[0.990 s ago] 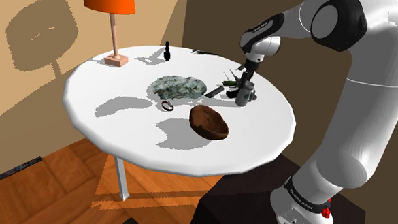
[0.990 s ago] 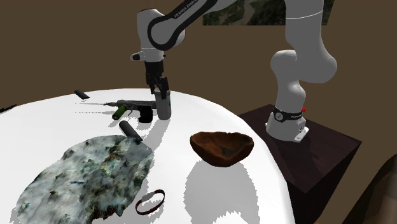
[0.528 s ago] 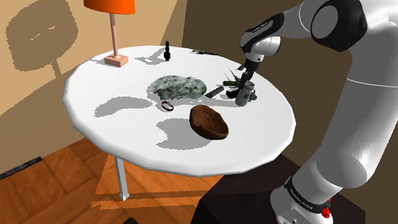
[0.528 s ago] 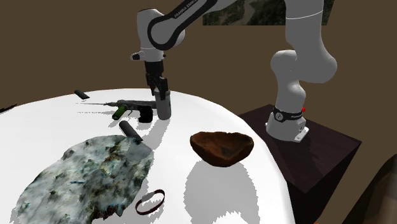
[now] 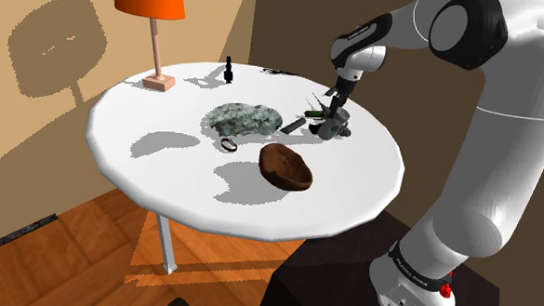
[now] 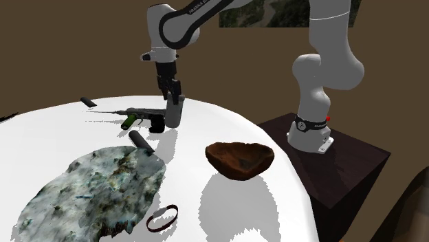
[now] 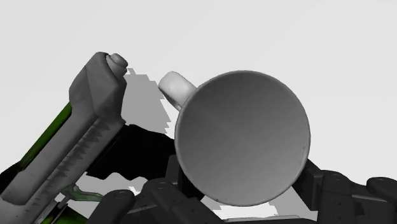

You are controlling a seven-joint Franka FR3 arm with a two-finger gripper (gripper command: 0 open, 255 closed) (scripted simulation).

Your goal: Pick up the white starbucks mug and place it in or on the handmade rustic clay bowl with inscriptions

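On the round white table in the middle of the shoulder view, the task's things gather toward the 2 o'clock rim. The white arm rises from its dark stand at that view's 5 o'clock and bends over to reach down onto the table. An orange-shaded lamp stands at the table's 11 o'clock edge. Near the table's centre lies a mottled grey-green mat. At 5 o'clock from the mat, a little apart, sits the brown clay bowl, upright with its hollow facing up.

A grey and green hand tool lies flat at 12 o'clock from the mat in the second exterior view. The mug, drawn grey, is at 3 o'clock from the tool and just beside it. In the shoulder view it is at 1 o'clock from the bowl and apart from it. The black gripper comes down on it from above.

In the wrist view the fingers press on the mug's outer wall from either side, so the mug is clamped between them. Its round face is toward the camera and its handle points toward the tool. Whether its base touches the table I cannot tell.

A short black cylinder lies at 6 o'clock from the tool, at the mat's edge. A small black bottle stands at the table's 12 o'clock rim. A dark band lies at 4 o'clock from the mat.
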